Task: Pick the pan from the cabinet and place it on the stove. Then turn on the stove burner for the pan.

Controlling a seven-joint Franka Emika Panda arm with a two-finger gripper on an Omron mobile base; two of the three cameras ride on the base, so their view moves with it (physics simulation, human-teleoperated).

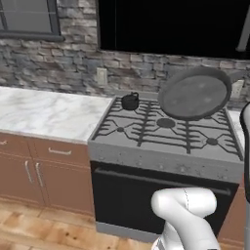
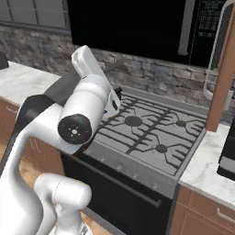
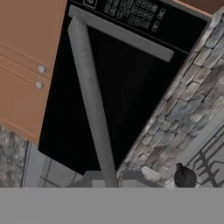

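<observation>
The pan (image 1: 194, 93) is hanging in the air over the far right part of the stove (image 1: 146, 132). It is tilting steeply, so its flat matte base is facing the near side, and nothing is supporting it from below. The gripper is pressed together, and I am judging that it is pinching the pan by the handle. In the hand view a long straight grey bar (image 3: 89, 96) is running away from the hand, and I am taking it for this handle. I cannot tell where exactly the fingers are sitting on it.

The pan is looking stiff and rather heavy for such a thin handle. Held at the handle, the wide round body is acting as a long lever, so it is probably wanting to turn in the grip. A hold close to the body would be steadier. The matte metal is not looking very slippery, and it is not fragile.

The stove's grey grates are making an uneven but firm surface, with round burner caps between the bars. A small black kettle (image 1: 130, 101) is standing on the far left burner, well apart from the pan. The knobs are sitting along the near front edge, above the dark oven door.

A white marble counter (image 1: 44, 112) is lying to the left of the stove, with low brown drawers (image 1: 29, 166) under it. A stone wall (image 1: 73, 68) is running behind and a black microwave (image 1: 171, 24) is hanging above. To the right, a reddish-brown door of the cabinet (image 2: 224, 78) seems to be standing open.
</observation>
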